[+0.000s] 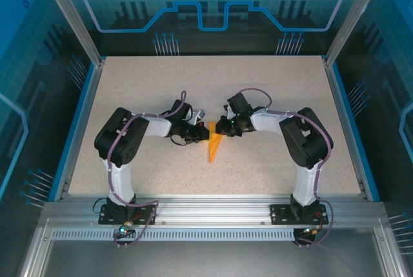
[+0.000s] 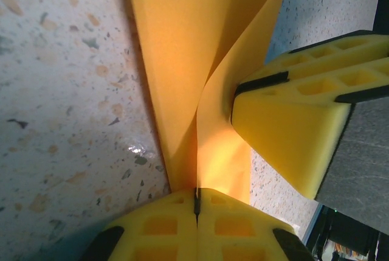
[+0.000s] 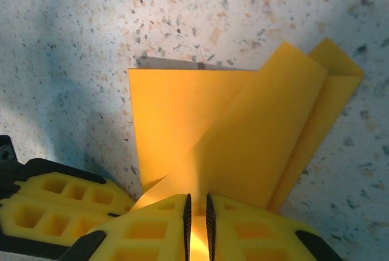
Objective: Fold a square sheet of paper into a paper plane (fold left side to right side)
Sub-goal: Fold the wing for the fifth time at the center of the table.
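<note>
Table centre, seen from the near edge: the orange sheet of paper [image 1: 213, 146], already creased into a narrow shape, lies on the speckled table [image 1: 271, 90] with its pointed end toward 6 o'clock. The left gripper [image 1: 199, 132] reaches in from 9 o'clock, its jaws clenched on the paper's upper part, yellow pads pressed together with the sheet pinched between them. The right gripper [image 1: 221, 127] comes in from 3 o'clock, jaws drawn almost together but not yet grasping the same sheet just beside the left one. Between the two grippers the paper lifts in a loose fold; the rest lies on the surface
</note>
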Controlling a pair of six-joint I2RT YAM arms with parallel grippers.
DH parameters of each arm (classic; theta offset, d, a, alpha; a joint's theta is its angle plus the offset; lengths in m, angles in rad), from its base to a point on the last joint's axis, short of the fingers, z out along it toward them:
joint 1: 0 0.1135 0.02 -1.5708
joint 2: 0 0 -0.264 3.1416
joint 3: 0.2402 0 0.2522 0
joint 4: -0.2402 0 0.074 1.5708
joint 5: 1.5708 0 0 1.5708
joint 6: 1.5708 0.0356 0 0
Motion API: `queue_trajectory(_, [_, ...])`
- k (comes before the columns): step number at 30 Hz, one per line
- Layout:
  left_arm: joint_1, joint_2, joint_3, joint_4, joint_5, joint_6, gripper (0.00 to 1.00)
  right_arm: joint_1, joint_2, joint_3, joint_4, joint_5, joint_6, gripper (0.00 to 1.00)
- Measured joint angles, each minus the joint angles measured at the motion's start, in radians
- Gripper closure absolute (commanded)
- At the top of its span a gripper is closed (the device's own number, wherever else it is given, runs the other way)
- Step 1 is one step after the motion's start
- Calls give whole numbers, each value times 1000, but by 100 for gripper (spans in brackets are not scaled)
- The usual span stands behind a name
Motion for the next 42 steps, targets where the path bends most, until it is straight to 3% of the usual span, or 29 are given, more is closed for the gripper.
queue_trajectory(10, [-6, -13, 0, -10, -6, 0, 86, 2, 3, -3, -12, 15, 4, 86])
queue_trajectory(15, [-13, -66, -1, -73, -30, 2, 71, 0, 3, -13, 3, 15, 8, 86])
queue_trajectory(26, [-26, -317, -43, -153, -19, -31, 78, 0, 3, -16, 10, 14, 8, 87])
queue_trajectory(34, [-109, -308, -42, -159, 27, -88, 77, 0, 3, -16, 10, 14, 8, 87])
queue_trajectory(42, [-140, -193, -39, -159, 25, -109, 77, 0, 3, -16, 10, 14, 8, 87])
